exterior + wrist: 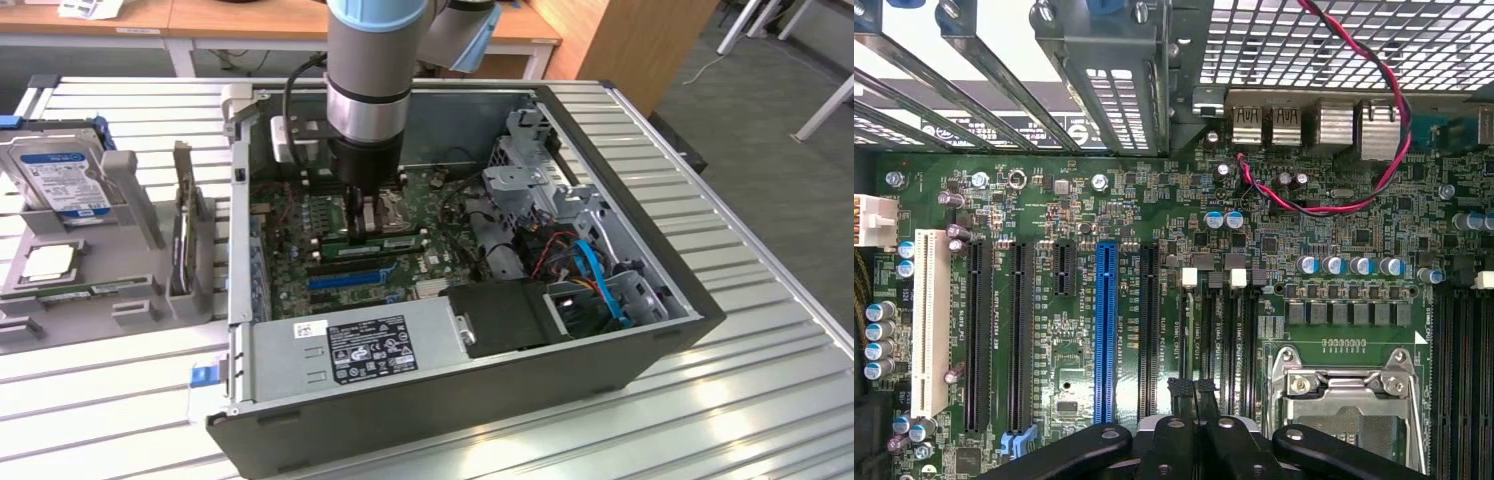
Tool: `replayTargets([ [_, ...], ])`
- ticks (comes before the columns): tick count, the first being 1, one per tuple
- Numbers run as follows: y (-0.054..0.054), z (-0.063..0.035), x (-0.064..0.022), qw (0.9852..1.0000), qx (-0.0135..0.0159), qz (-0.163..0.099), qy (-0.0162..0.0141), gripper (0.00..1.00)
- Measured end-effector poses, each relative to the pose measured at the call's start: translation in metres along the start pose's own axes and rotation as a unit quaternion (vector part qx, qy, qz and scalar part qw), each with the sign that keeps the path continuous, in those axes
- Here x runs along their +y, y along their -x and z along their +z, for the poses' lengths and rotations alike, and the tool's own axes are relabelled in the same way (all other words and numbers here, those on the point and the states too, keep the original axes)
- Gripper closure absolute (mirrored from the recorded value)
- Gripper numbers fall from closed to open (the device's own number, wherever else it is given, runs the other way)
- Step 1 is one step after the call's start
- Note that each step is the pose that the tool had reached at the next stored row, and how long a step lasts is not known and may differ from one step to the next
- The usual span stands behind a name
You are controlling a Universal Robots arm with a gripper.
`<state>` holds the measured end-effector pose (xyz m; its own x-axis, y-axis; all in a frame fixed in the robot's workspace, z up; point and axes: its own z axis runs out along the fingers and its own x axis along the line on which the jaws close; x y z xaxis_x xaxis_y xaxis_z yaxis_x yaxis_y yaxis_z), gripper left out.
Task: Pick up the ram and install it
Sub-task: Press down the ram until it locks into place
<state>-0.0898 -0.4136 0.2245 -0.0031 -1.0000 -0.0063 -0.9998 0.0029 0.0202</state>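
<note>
- The ram (332, 240) is a light, stiff, thin, fragile board; it is best held by its long edges, clear of the chips.
- It seems to stand on edge just left of centre in the exterior view, over the black memory slots (1216, 330).
- The gripper (358, 226) is clenched; whether it pinches the ram's top edge I cannot tell.
</note>
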Motion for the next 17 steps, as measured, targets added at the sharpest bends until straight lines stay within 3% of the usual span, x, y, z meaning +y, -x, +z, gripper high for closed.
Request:
replayTargets([
  [17, -0.0002, 0.0013, -0.0001, 1.0000, 0.0000, 0.000, 0.0000, 0.90],
])
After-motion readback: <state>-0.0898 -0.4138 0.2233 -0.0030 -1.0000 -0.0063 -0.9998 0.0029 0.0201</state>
